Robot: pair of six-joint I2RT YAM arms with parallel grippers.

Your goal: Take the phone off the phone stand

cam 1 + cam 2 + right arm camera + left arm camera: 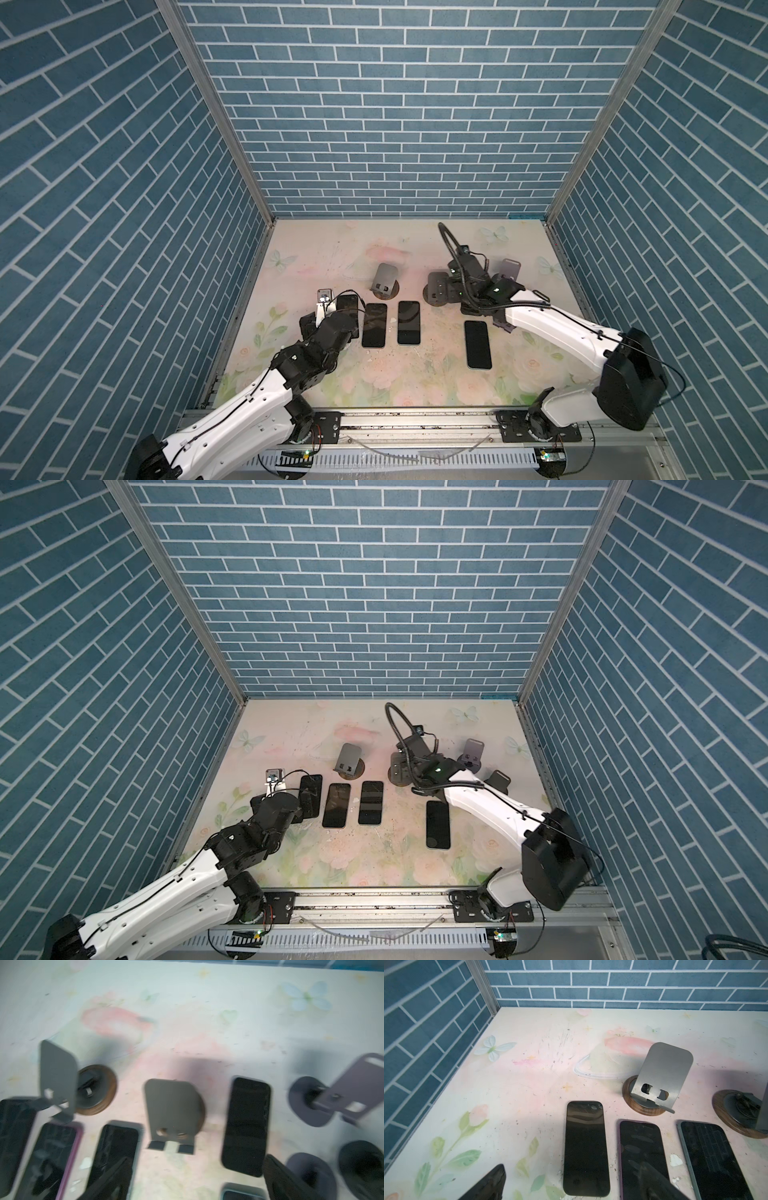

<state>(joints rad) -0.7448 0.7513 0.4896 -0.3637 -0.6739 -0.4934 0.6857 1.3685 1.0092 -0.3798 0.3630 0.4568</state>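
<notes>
A dark phone [247, 1124] appears to lie flat on the table, between an empty grey phone stand [172, 1111] and an empty purple stand [353, 1088]. The view is blurred. My right gripper [195, 1184] hangs open above the table in front of the grey stand, with nothing between its fingers [280, 1178]. In both top views the right wrist [469, 282] covers that stand and phone. My left gripper [571, 1188] is open and empty, well above the table near the leftmost phone [585, 1149] [347, 309].
Another empty grey stand [385, 279] [662, 1072] sits on a wooden disc at mid-table. Phones lie flat in a row [374, 325] [409, 322], and one lies apart on the right [478, 344]. Dark stand bases [307, 1169] sit near the right wall. Brick walls enclose three sides.
</notes>
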